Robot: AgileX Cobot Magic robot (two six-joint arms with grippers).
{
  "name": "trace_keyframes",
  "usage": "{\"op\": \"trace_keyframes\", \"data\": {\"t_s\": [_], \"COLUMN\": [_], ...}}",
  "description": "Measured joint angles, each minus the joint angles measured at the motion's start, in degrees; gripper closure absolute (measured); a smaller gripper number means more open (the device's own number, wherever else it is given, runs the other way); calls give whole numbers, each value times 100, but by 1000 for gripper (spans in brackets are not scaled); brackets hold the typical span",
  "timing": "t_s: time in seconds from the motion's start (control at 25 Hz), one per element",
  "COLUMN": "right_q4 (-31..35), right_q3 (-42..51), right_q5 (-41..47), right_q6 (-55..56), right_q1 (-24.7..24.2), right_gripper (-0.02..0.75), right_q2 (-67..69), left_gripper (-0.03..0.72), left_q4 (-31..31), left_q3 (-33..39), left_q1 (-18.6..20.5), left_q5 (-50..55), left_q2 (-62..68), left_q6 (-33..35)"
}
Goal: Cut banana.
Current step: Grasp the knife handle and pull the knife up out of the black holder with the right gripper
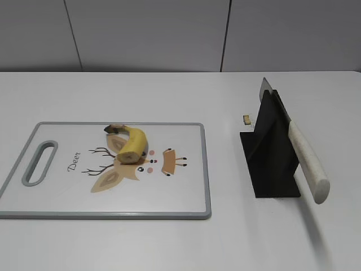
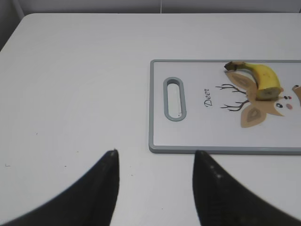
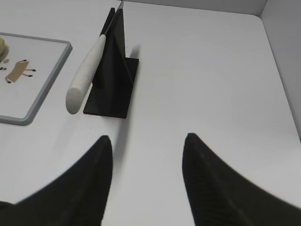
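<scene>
A yellow banana piece (image 1: 131, 144) with a cut end lies on the white cutting board (image 1: 56, 197) with a deer drawing; both also show in the left wrist view, banana (image 2: 261, 78), board (image 2: 197, 136). A knife with a cream handle (image 1: 307, 161) rests in a black stand (image 1: 271, 155) to the board's right; in the right wrist view the handle (image 3: 85, 77) sticks out of the stand (image 3: 115, 75). My left gripper (image 2: 155, 153) is open over bare table left of the board. My right gripper (image 3: 146, 137) is open, near and right of the stand. Neither gripper shows in the exterior view.
A small tan bit (image 1: 247, 119) lies on the table behind the stand. The white table runs to a grey wall at the back. The board's grey-rimmed handle slot (image 1: 39, 162) is at its left end.
</scene>
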Motion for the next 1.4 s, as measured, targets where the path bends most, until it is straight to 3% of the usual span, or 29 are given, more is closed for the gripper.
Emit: {"op": "trace_keyframes", "data": {"t_s": [0.24, 0.48, 0.72, 1.4], "right_q4": [33, 137, 148, 193], "right_q3": [0, 0, -268, -1617], "right_q5": [0, 54, 188, 968], "right_q6": [0, 0, 0, 44], "right_q1": [0, 0, 0, 48], "right_gripper": [342, 163, 155, 155], "right_q2": [0, 0, 365, 3352], "left_gripper": [207, 207, 207, 207], "left_q4": [0, 0, 0, 0], "left_q3": [0, 0, 0, 0], "left_q1": [0, 0, 0, 0], "left_q5": [0, 0, 0, 0], "left_q2": [0, 0, 0, 0], "left_q6": [0, 0, 0, 0]}}
